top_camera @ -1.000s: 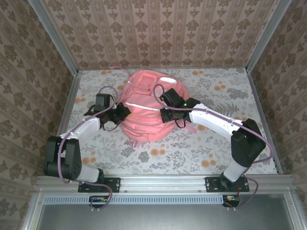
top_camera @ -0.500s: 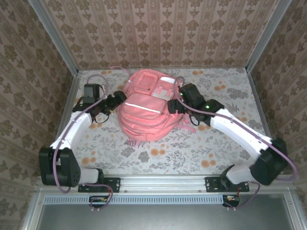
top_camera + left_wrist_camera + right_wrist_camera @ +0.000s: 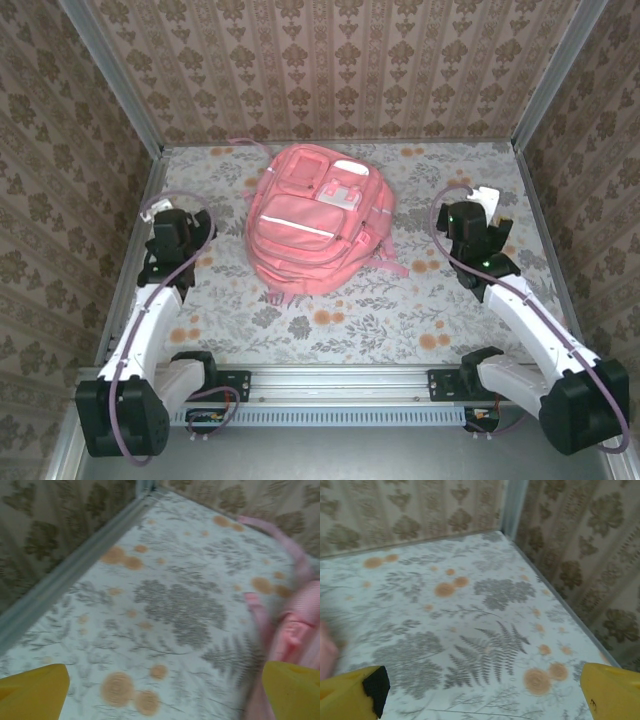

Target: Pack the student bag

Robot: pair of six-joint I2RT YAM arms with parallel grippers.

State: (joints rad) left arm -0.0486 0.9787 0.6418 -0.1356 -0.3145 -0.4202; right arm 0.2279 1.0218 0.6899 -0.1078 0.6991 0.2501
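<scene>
The large pink fabric backpack [image 3: 315,225] with a white stripe lies front-up at the middle of the floral-patterned table [image 3: 430,320], while our yellow left fingers [image 3: 35,690] and right fingers [image 3: 610,687] stand spread wide to either side, holding nothing. We judge it soft, bulky and liable to sag, best taken by a strap or a firm zip seam; we can read no brand or writing on its white patches.

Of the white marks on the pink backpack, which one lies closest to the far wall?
The small oval patch at the far end of the backpack; the squarish patch and the long stripe both sit closer to the near edge.
</scene>
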